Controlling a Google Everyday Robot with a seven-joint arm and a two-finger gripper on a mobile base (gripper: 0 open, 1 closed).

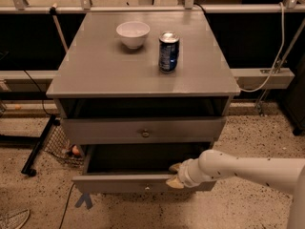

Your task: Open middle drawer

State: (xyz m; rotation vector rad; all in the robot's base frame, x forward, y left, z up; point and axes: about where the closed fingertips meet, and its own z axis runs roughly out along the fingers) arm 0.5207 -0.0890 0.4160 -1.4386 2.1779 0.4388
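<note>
The middle drawer (119, 183) is a grey drawer with a low front and a small round knob (147, 188). It stands pulled out from the grey cabinet (95, 75), and its dark inside (138, 157) shows. My gripper (175, 175) comes in from the right on a white arm (248, 168) and sits on the top edge of the drawer front, right of the knob. One beige finger (175, 167) is inside the drawer and the other is outside the front, so they clamp the front panel.
Above it is another grey drawer (95, 130) with a knob, pushed in. A white bowl (133, 33) and a blue can (168, 51) stand on the cabinet top. A black stand leg (38, 149) and a wire basket (64, 144) are on the floor at the left. Blue tape (84, 202) marks the floor.
</note>
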